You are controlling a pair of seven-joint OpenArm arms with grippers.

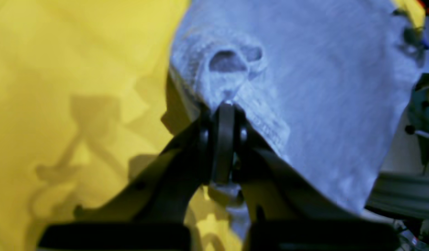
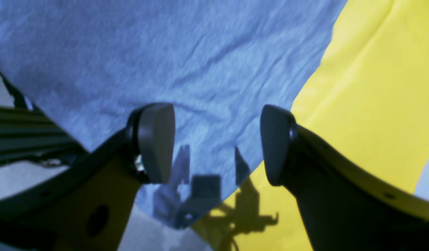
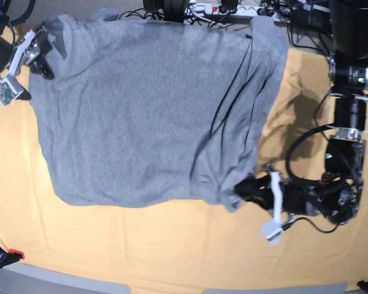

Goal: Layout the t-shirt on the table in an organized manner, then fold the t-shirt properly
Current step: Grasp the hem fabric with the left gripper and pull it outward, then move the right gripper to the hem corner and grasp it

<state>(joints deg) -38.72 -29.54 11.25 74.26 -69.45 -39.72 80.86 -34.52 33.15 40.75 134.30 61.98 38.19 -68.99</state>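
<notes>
Trouble could come at four o'clock: our left fingers are clenched on the t-shirt hem, our right fingers spread wide at ten o'clock. We'd judge a lone tug drags cloth across the bench, bunching it.

text: none legible | t-shirt: plain grey side up, no print in sight | table: bare cloth, no marks | left wrist and right wrist views: blurred, no lettering made out | gear at far edge in base view: too small to read
</notes>
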